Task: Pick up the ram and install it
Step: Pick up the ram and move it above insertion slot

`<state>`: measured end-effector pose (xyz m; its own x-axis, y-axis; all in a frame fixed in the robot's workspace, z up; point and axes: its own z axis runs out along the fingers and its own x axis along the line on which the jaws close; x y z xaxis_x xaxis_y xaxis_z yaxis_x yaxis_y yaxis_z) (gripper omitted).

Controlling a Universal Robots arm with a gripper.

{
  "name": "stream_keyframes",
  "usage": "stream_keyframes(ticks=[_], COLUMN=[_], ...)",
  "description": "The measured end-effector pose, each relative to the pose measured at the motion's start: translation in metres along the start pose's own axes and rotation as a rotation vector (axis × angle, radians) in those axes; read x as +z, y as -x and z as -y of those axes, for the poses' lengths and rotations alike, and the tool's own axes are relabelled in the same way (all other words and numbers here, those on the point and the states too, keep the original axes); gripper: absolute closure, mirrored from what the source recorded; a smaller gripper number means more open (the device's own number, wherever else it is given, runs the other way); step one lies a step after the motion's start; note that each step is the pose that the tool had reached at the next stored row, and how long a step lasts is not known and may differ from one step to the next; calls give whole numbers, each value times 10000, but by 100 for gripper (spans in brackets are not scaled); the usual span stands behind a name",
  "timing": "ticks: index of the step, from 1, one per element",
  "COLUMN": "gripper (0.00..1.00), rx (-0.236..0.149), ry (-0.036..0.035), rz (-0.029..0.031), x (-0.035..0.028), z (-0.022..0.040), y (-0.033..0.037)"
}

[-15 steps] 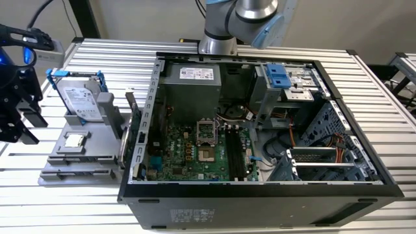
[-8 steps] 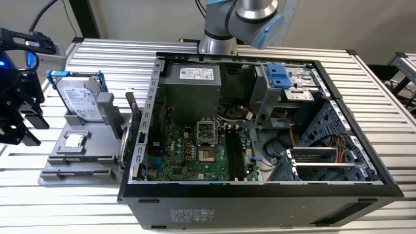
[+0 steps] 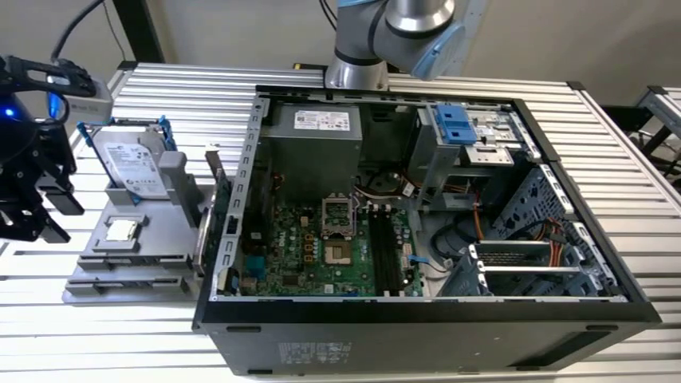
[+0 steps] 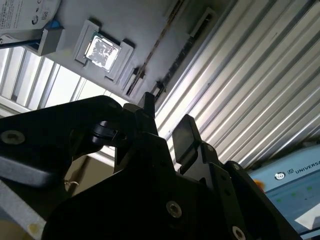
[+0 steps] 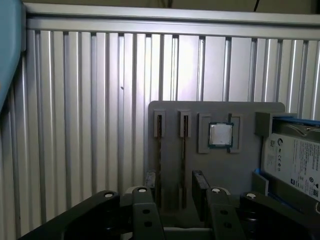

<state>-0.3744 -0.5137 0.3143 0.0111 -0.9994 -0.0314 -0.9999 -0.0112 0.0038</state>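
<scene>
Open PC case (image 3: 426,327) lay on its side on slatted aluminium table (image 3: 181,80); green motherboard (image 3: 303,255) inside, grey power supply (image 3: 314,148) just beyond it; grey fixture (image 3: 133,275) sat beside the case at the exterior view's left; it carried a hard drive (image 3: 133,163) in blue frame, propped tilted; small silver chip (image 3: 120,230) lay flat in a recess.

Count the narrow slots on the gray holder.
2 slots, side by side on the gray holder: one next to the silver chip, the other beyond it. Gripper may hide more.
</scene>
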Motion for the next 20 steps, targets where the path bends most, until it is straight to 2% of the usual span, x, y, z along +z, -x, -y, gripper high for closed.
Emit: stream_keyframes(ticks=[20], gripper=[0], rx=[0], ry=[-1], rz=[0], x=[254], z=[1], y=[-8])
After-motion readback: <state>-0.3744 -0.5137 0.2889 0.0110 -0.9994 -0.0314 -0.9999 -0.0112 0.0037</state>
